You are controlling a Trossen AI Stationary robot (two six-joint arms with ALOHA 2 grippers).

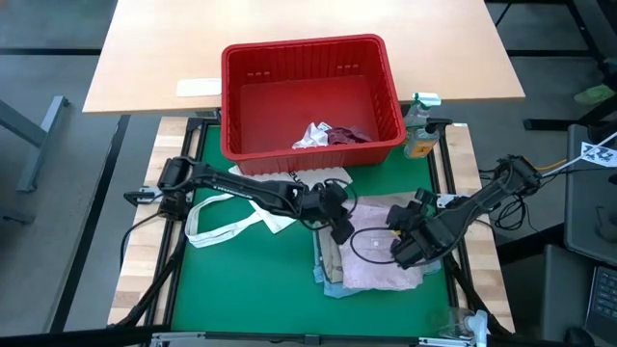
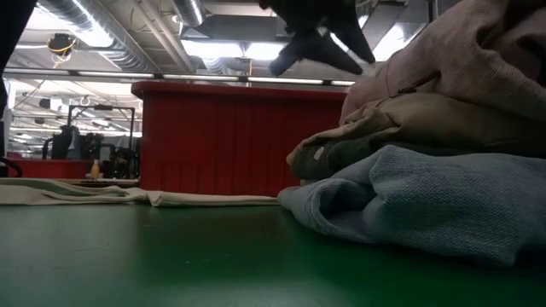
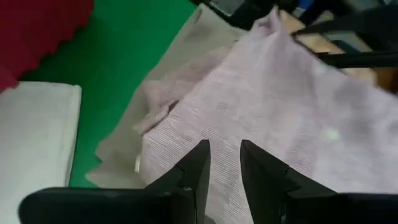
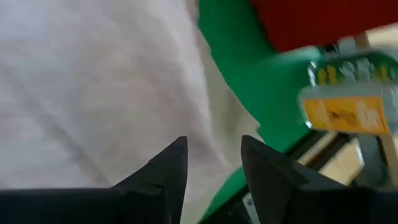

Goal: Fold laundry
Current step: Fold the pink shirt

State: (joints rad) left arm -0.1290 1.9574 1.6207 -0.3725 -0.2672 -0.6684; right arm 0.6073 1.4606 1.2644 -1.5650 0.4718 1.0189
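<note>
**Both claws over the stacked laundry**

Left claw (image 1: 339, 231) hangs over the far-left corner of the garment pile, its two dark fingers (image 3: 198, 167) parted by a narrow gap with nothing between them, pointing down at the mottled pink garment (image 3: 273, 118). Right claw (image 1: 403, 253) is at the pile's right side, its fingers (image 4: 168, 168) also apart and empty above the same pink cloth, just beside the pile's edge.

The laundry sits as one stack on the green tabletop (image 1: 241, 280), right of centre. Seen from table height, the light blue garment (image 2: 426, 200) lies at the bottom, a beige-khaki garment (image 2: 426, 119) rests on it with a darker fold tucked under its edge, and the pink piece tops the stack. A thin dark cable loops across the pink cloth in the overhead view.

Behind the stack stands the red slotted basket (image 1: 313, 67), holding a small white piece (image 1: 313, 135) and a maroon piece (image 1: 349, 135). A white tote bag (image 1: 236, 217) lies flat to the left, under the left arm. A spray bottle (image 1: 418, 125) stands just beside the basket's right corner.
</note>
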